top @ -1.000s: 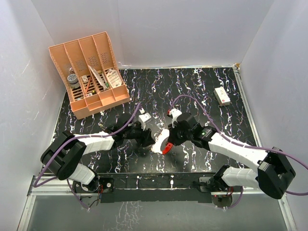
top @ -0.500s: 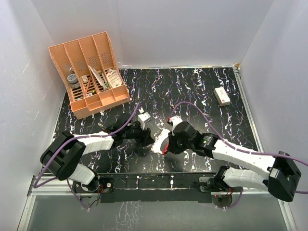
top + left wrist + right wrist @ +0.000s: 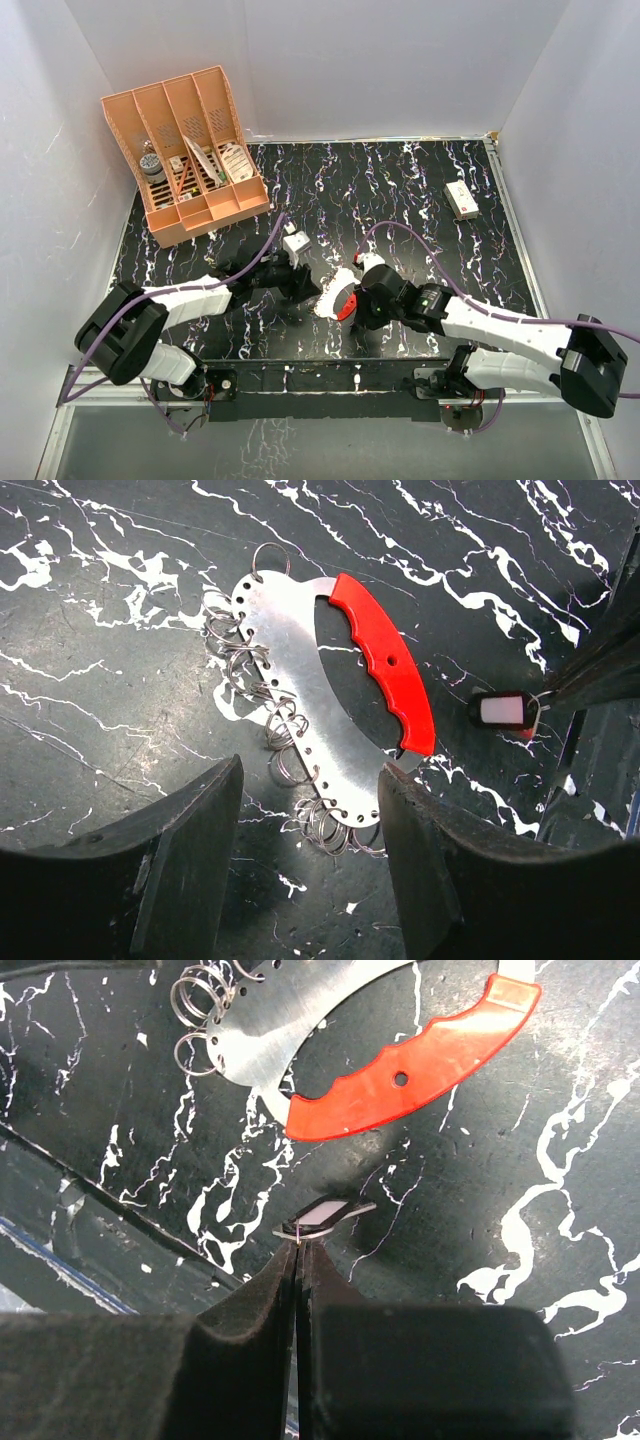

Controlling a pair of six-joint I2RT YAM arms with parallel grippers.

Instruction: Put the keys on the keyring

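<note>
The keyring (image 3: 290,680) is a flat silver oval plate with a red crescent grip (image 3: 385,675) and several small wire rings along its edge; it lies on the black marbled table (image 3: 400,180). My left gripper (image 3: 310,790) is open, its fingers either side of the plate's near end, touching nothing. The key (image 3: 325,1214), a tiny dark tag with a pale middle, hangs just below the red grip (image 3: 400,1085). My right gripper (image 3: 298,1238) is shut on the key's thin wire loop. From above, the keyring (image 3: 333,290) sits between the left gripper (image 3: 306,284) and the right gripper (image 3: 358,306).
An orange slotted organiser (image 3: 190,160) with small items stands at the back left. A small white box with a red mark (image 3: 461,199) lies at the back right. White walls close in the table on three sides.
My right arm has swung down toward the near edge, bringing its gripper and the key close beside the red grip. The left gripper edged slightly farther away. Both jaw states are unchanged.
</note>
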